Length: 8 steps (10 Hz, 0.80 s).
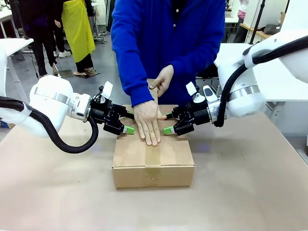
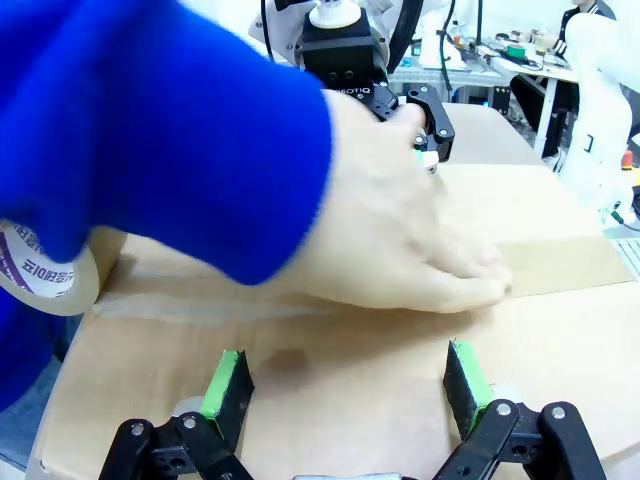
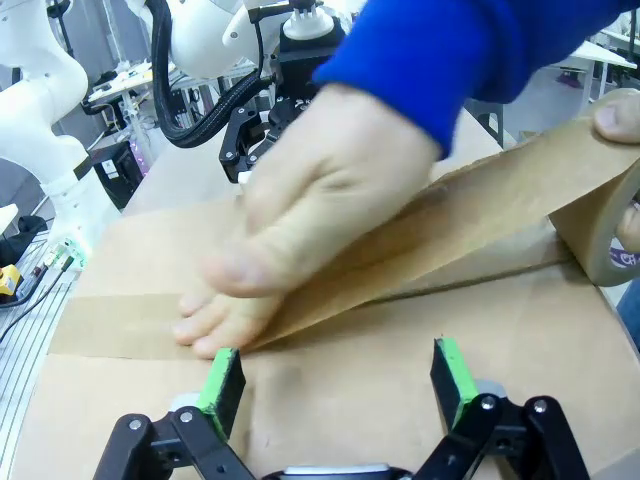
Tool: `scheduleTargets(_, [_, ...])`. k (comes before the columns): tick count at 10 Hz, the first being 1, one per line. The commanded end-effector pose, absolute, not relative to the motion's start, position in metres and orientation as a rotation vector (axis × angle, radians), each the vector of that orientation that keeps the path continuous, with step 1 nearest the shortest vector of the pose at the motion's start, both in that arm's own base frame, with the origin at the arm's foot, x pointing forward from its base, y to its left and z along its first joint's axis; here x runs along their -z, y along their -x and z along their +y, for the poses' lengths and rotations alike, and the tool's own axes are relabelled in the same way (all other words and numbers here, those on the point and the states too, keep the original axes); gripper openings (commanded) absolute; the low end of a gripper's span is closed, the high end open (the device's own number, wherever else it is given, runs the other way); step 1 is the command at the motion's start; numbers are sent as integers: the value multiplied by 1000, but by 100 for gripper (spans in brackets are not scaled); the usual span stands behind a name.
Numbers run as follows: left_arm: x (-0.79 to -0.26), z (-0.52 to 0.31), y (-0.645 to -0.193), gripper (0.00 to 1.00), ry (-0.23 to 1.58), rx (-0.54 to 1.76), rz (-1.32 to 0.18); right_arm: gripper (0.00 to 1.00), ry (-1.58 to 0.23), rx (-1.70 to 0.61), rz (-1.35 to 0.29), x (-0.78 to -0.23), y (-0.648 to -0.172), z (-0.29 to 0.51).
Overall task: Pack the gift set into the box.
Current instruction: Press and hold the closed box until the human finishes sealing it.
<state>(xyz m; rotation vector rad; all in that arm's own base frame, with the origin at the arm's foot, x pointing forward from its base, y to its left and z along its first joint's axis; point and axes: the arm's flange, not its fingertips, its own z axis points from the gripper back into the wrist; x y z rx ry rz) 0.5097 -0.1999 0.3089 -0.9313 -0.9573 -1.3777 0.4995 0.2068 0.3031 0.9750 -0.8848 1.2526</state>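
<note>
Two white arms reach in from either side over a tan table (image 1: 250, 192), meeting above the box (image 1: 153, 161), a brown corrugated carton that sits closed at the table's middle with a strip of brown tape (image 1: 153, 163) running along its top seam and down its near face. The gift set is hidden; with the flaps shut, nothing of it can be made out.

A person in a blue sleeve (image 1: 144, 53) stands at the far side. One hand (image 1: 148, 121) lies flat on the box top, fingers pressed together and pointing toward the robot, smoothing the tape. The other hand (image 1: 161, 81) is raised behind it, pinching a tape roll (image 3: 608, 225) from which the brown strip stretches down to the lid.

The left gripper (image 1: 126, 125) rests over the box's far left edge, its green pads spread wide apart and holding nothing; in its wrist view the fingers (image 2: 228, 385) stand on bare cardboard near the flat hand. The right gripper (image 1: 169, 126) mirrors it at the far right edge, its fingers (image 3: 222, 380) likewise spread wide and empty, beside the person's fingertips.
</note>
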Motion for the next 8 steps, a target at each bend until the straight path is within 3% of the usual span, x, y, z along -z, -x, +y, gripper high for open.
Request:
scheduleTargets(1, [-306, -200, -508, 100, 936, 1391, -962, 100, -959, -1254, -885, -304, -499, 208])
scheduleTargets(8, [-306, -200, -508, 100, 936, 1391, -962, 100, -959, -1254, -885, -304, -499, 208])
